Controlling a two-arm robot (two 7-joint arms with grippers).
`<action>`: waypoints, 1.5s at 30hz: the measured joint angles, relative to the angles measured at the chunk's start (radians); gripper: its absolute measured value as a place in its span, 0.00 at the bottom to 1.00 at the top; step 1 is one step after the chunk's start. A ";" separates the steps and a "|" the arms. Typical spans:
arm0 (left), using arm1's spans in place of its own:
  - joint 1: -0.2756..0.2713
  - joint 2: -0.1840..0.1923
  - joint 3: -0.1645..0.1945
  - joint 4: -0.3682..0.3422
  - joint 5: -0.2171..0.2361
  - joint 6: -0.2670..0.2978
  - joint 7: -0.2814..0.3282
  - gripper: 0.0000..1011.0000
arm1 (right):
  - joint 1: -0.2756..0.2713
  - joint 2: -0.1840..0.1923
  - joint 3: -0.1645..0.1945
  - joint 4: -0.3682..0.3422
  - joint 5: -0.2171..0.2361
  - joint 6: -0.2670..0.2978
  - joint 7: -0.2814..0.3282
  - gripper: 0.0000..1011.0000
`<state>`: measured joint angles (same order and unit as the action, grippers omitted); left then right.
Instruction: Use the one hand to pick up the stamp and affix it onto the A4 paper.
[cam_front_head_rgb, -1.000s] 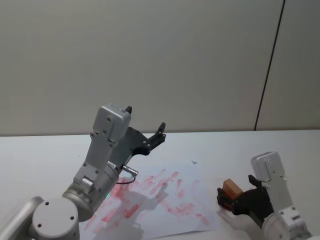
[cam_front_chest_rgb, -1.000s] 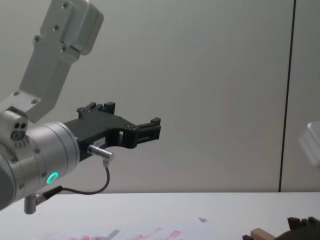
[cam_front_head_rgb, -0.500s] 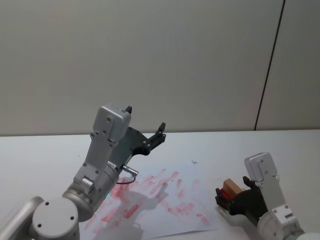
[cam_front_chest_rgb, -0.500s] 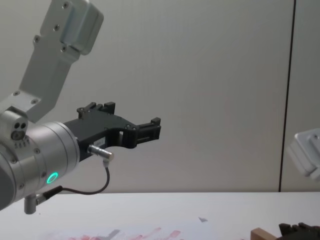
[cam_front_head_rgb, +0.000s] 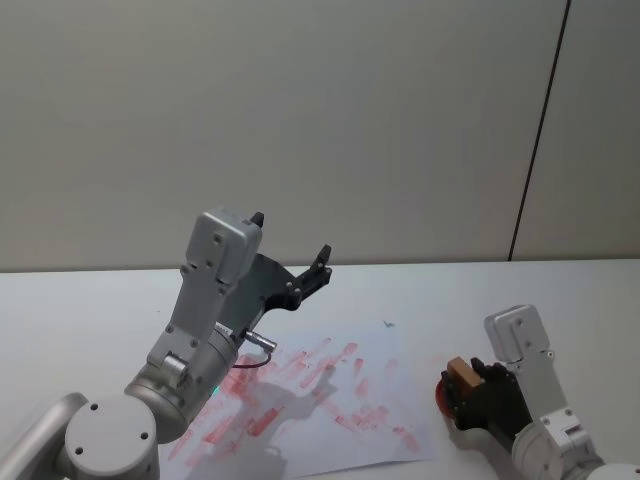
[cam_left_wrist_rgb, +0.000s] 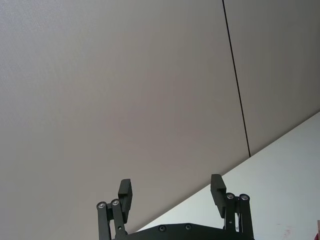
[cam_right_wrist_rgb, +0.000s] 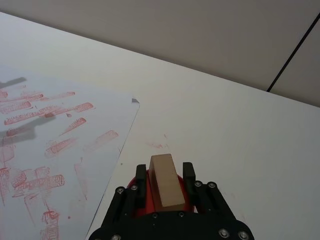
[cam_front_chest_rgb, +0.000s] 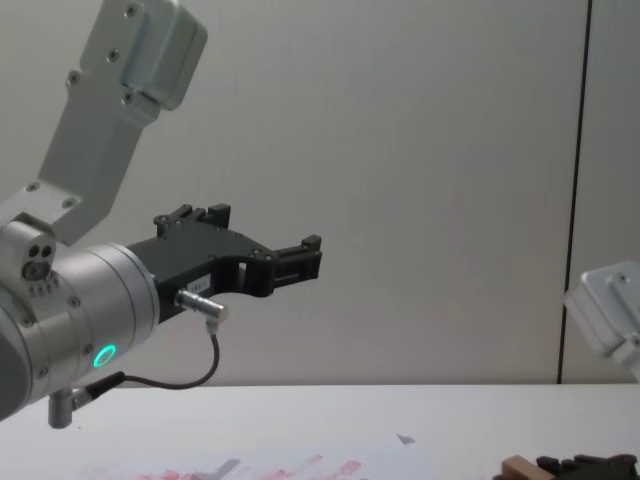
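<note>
My right gripper (cam_front_head_rgb: 462, 386) is closing on the stamp (cam_front_head_rgb: 460, 371), a small light-brown wooden block, low over the table just right of the A4 paper (cam_front_head_rgb: 330, 400). In the right wrist view the stamp (cam_right_wrist_rgb: 165, 187) stands between the black fingers (cam_right_wrist_rgb: 141, 175), with a red pad (cam_right_wrist_rgb: 141, 194) right beneath it. The A4 paper (cam_right_wrist_rgb: 60, 145) carries rows of smudged red prints. The chest view catches the stamp (cam_front_chest_rgb: 517, 466) and the right gripper (cam_front_chest_rgb: 575, 465) at its bottom edge. My left gripper (cam_front_head_rgb: 291, 236) hangs open and empty, high above the paper's far left part.
The left arm's wrist (cam_front_chest_rgb: 90, 320), with a green ring light and a looping dark cable (cam_front_chest_rgb: 180, 380), fills the near left. White tabletop (cam_right_wrist_rgb: 240, 130) lies bare beyond and to the right of the stamp. A grey wall stands behind the table.
The right gripper has begun to close on the stamp, and the red pad now shows beneath it. The left arm has not moved.
</note>
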<state>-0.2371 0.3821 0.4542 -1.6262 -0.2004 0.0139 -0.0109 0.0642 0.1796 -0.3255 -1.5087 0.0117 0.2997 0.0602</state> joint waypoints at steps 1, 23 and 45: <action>0.000 0.000 0.000 0.000 0.000 0.000 0.000 0.99 | 0.001 0.000 0.000 0.001 0.000 0.000 0.000 0.44; 0.000 0.000 0.000 0.000 0.000 0.000 0.000 0.99 | -0.001 -0.001 0.007 -0.045 0.016 -0.038 0.002 0.22; 0.000 0.000 0.000 0.000 0.000 0.000 0.000 0.99 | 0.053 -0.076 -0.053 -0.113 0.008 0.017 0.152 0.22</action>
<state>-0.2371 0.3821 0.4542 -1.6262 -0.2004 0.0139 -0.0110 0.1169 0.1037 -0.3788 -1.6216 0.0192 0.3170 0.2125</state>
